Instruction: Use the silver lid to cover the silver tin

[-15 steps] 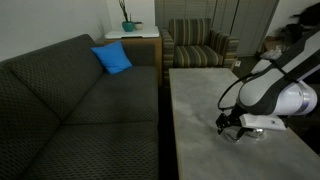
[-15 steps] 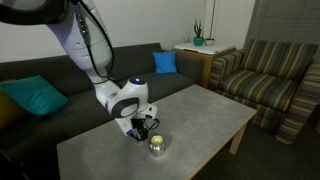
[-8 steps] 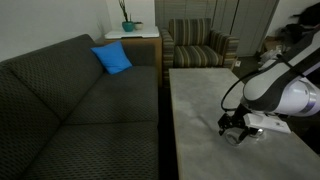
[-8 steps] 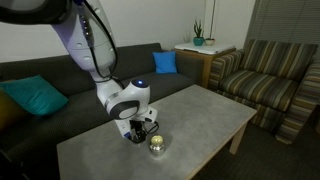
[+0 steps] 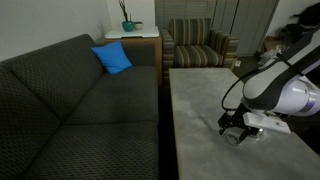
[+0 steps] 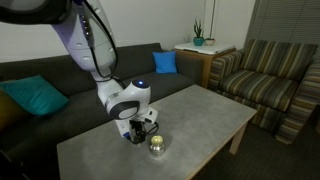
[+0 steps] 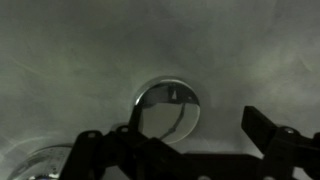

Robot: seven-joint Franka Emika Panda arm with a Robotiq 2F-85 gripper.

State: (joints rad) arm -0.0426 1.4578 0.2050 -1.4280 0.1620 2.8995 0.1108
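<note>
The dark sofa (image 5: 80,100) is running along one side of the grey table (image 6: 205,112). The white arm (image 6: 88,45) is bending low over the tabletop, its gripper (image 6: 140,132) hanging with jaws spread wide, clasping nothing. The silver tin (image 6: 158,146) is sitting just beside it. In the wrist view, the silver lid (image 7: 168,108) is lying flat on the table between the fingers (image 7: 268,128).

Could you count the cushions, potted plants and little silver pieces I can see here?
Cushions: 2 (blue cushion, teal cushion)
Potted plants: 2 (potted plant, small potted plant)
Silver pieces: 2 (silver tin, silver lid)
Total: 6
</note>
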